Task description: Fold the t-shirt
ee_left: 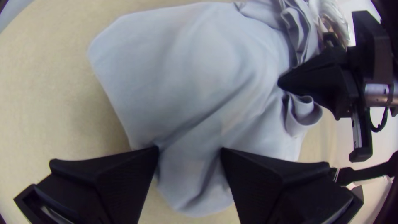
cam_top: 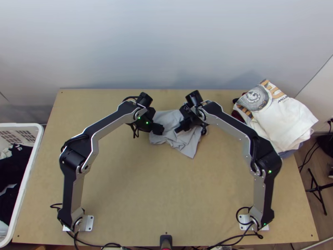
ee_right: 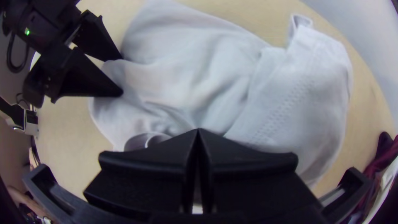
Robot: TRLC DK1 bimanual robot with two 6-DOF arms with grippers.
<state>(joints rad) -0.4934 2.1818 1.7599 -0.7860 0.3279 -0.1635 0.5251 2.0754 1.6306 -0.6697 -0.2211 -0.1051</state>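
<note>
The light grey t-shirt lies bunched and creased on the table's far half, between the two grippers. From its left side, my left gripper stands over the cloth; in the left wrist view the left gripper is open, with a ridge of t-shirt between its fingers. My right gripper is over the t-shirt's middle. The right wrist view has the right gripper with its fingertips together on the t-shirt, shut on a bit of the cloth beside a small curled fold.
A pile of folded clothes, white on top, lies at the table's far right corner. A white basket with dark clothes stands off the left edge. Bare wooden table stretches between the arms' bases.
</note>
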